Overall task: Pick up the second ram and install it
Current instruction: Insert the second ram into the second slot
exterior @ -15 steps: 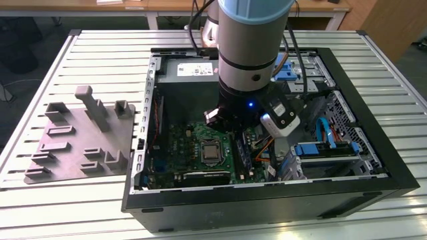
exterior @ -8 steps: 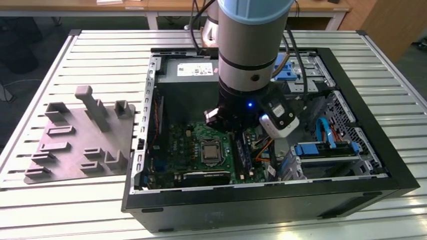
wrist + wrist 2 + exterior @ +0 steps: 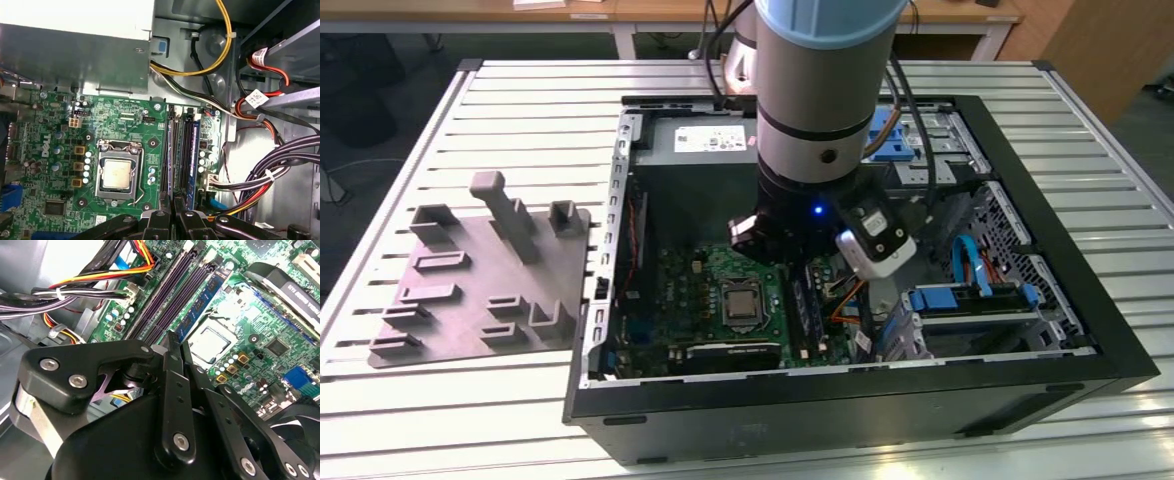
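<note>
1. Exterior view: the arm (image 3: 827, 100) reaches down into the open computer case (image 3: 854, 410), over the motherboard (image 3: 707, 270). The fixture plate (image 3: 480, 280) lies well apart, on the exterior view's left.
2. Second wrist view: the jaws of the gripper (image 3: 179, 340) are drawn nearly together just over the second ram (image 3: 202, 305), which stands in the slot beside the CPU socket (image 3: 210, 342). A pinch on it cannot be confirmed. A skewed press would likely leave one end unseated.
3. First wrist view: the second ram (image 3: 169, 155) runs in line with the gripper (image 3: 172, 215). Excess force risks flexing the motherboard.

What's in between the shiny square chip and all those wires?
Long dark memory slots run between the chip and the wires, in the first wrist view.
</note>
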